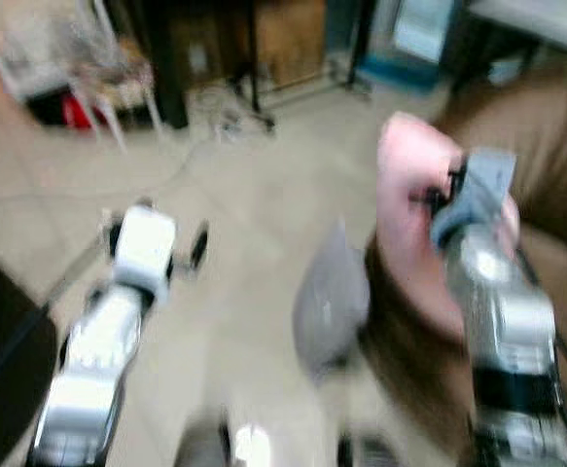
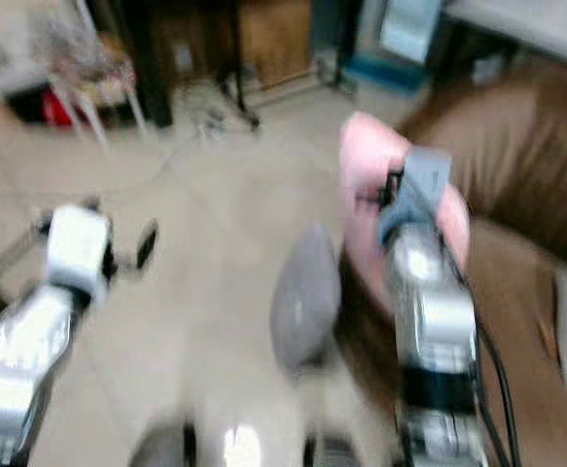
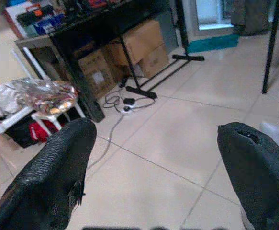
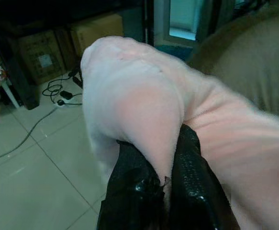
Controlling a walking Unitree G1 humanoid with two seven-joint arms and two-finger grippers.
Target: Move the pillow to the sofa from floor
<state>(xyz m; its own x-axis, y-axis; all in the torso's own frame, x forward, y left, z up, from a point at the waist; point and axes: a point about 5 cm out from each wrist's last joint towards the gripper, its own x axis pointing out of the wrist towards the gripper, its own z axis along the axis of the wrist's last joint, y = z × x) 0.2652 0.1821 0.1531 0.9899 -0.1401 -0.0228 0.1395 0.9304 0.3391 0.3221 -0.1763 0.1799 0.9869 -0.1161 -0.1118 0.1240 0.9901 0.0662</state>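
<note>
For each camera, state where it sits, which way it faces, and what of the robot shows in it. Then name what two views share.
Eye views: on the head, facing forward and down at the floor and sofa; both arms show.
Left wrist view: along the left gripper, open, toward boxes.
Right wrist view: along the right gripper, shut on the pink pillow.
Shared: the pillow, also in both eye views.

Both arms [image 1: 93, 375] silver, rounded metal shells, blurred in head views. Right forearm [image 2: 429, 321] has a black band near the base and a black cable along its outer side; wrist block is grey-blue. Left wrist block white with black parts. End effector fingers [image 3: 58, 177] black, broad, pebbled rubber-like texture; right pair [image 4: 189, 187] glossier.
</note>
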